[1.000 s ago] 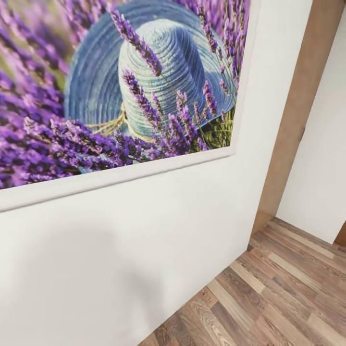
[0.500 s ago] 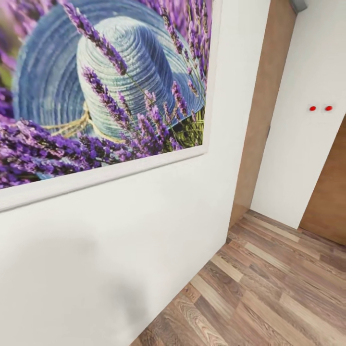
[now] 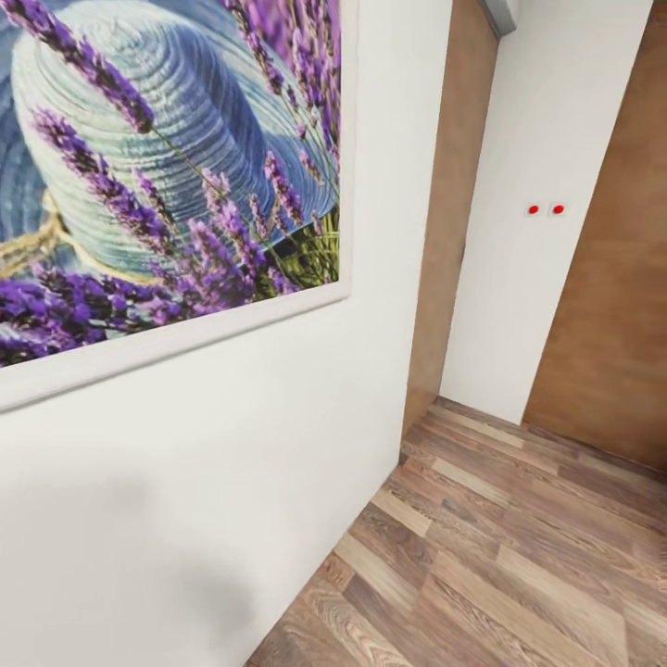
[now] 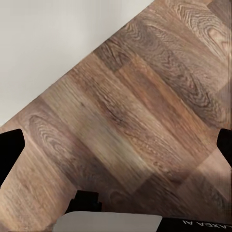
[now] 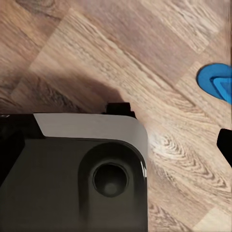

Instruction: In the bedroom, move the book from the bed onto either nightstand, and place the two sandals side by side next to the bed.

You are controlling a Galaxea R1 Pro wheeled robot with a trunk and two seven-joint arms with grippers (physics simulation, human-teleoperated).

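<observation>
Swung rightward since a moment ago: framed lavender-and-straw-hat picture [image 3: 167, 176] now cut off at 9 o'clock, brown wooden door [image 3: 607, 324] at 3 o'clock. Bright blue sandal [image 5: 218, 83] on wood-plank floor [image 3: 500, 556], beside grey robot base [image 5: 72, 169]. Tool spread: cannot tell.

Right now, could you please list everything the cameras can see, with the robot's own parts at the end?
Picture: one, purple lavender and a blue straw hat, white frame, on the wall at the head view's left.
Wall: white, close ahead.
Doors: brown wood, either side of a white wall section.
Red dots: two, on that section.
Floor: grey-brown wood planks.
Sandal: one, bright blue, partly in frame, on the floor in the right wrist view.
Robot base: grey and black, above the floor.
</observation>
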